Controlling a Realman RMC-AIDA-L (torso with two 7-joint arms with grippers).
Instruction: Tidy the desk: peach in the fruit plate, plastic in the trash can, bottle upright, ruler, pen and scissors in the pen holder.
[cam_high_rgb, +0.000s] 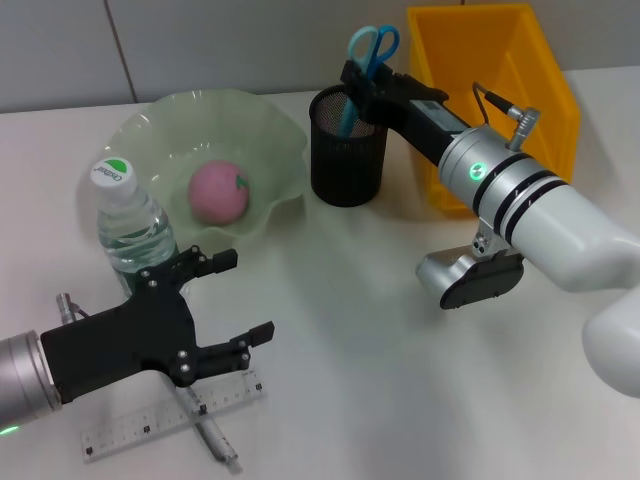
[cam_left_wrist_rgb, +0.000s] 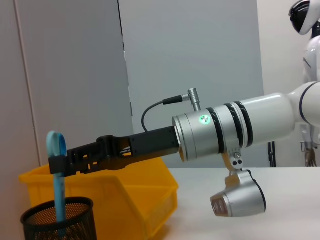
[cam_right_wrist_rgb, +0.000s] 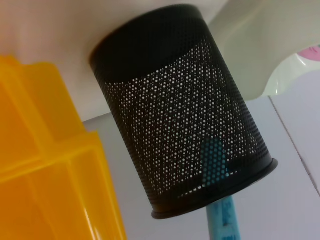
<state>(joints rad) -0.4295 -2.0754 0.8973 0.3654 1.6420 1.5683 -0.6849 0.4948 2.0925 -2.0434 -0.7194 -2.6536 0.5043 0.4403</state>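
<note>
Scissors (cam_high_rgb: 362, 75) blades hidden inside holder (cam_high_rgb: 347, 150)

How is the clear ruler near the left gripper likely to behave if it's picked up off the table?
The ruler lies flat and looks thin, so the fingers may struggle to get under an edge. It looks like smooth clear plastic, so probably light and slippery. It crosses the pen; whichever lies on top may shift or roll when the open left gripper lifts.

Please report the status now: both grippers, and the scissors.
Right gripper opening around scissors, blades inside pen holder. Left gripper open above ruler and pen. Nothing blocking.
</note>
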